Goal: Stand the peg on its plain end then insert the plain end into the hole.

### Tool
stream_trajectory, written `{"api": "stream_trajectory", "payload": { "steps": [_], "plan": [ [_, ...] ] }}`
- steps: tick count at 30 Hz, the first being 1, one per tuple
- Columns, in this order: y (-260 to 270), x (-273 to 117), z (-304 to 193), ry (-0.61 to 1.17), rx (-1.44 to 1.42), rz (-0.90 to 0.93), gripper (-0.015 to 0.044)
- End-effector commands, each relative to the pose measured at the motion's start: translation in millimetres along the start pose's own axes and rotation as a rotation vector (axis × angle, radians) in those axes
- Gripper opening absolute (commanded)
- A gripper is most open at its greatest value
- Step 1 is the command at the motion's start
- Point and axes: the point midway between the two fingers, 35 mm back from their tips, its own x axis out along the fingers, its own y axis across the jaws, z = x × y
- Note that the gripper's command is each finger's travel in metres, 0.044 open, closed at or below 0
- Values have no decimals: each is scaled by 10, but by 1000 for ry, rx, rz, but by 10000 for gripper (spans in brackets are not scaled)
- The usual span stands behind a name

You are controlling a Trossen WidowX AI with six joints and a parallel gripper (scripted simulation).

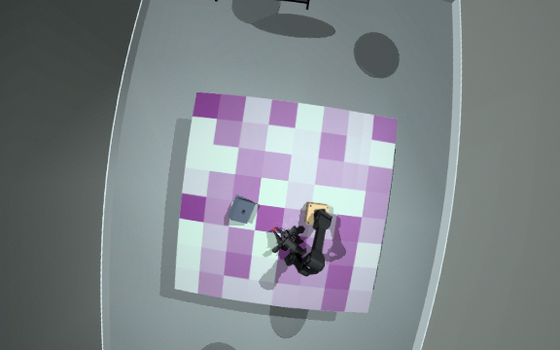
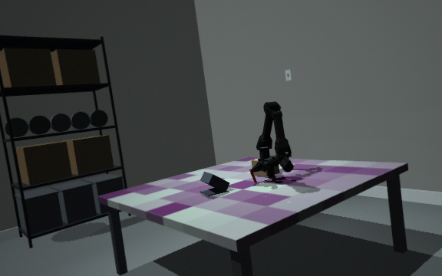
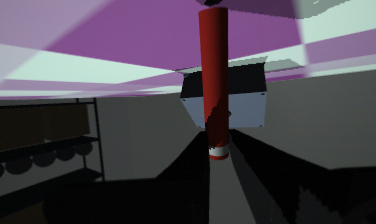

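The red peg [image 1: 274,228] [image 2: 254,176] [image 3: 215,65] is nearly upright with a slight tilt, plain end down at or just above the table; contact cannot be told. Its white band [image 3: 219,151] is near the upper end. My gripper [image 1: 276,231] [image 2: 252,171] [image 3: 217,137] is shut on the peg near the banded end, reaching in low from the side. The sloped blue-grey panel [image 1: 239,205] [image 2: 209,178] [image 3: 249,107] stands apart from the peg, beyond it in the wrist view. Its small dark hole [image 1: 243,211] [image 3: 229,113] is partly beside the peg's edge in the wrist view.
A tan block [image 1: 310,208] [image 2: 258,171] stands beside the arm, partly hidden by it. The checkered table [image 1: 280,138] [image 2: 190,218] carries everything. A shelf rack [image 2: 54,90] stands on the floor beyond the table.
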Motion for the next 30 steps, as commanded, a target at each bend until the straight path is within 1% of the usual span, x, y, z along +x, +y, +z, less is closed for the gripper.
{"api": "stream_trajectory", "payload": {
  "steps": [1, 15, 30],
  "plan": [
    [-24, -26, 11, 30, 4, -6, 49],
    [-25, -82, 9, 8, 4, -6, 49],
    [-11, -53, 61, 11, -1, -6, 49]
  ]
}}
